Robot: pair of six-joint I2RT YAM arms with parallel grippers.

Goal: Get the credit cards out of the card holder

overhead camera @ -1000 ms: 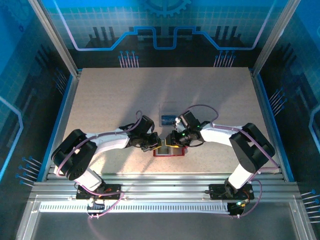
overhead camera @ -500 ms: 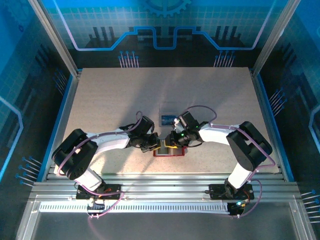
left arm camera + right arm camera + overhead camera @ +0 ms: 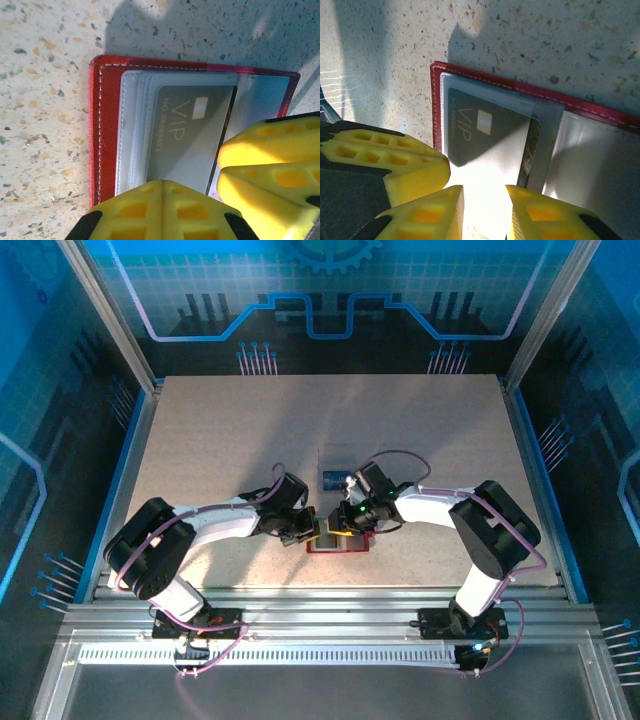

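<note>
Speckled tabletop (image 3: 220, 440), red card holder (image 3: 340, 546) open flat, long axis left-right

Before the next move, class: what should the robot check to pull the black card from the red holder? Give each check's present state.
1. Holder lies open: ok.
2. Black card free of its pocket: not ok.
3. Left gripper shut at holder's edge: ok; pinning it: cannot tell.
4. Right gripper closed on black card: not ok, jaws apart.
5. Blue card out of holder: ok.
</note>
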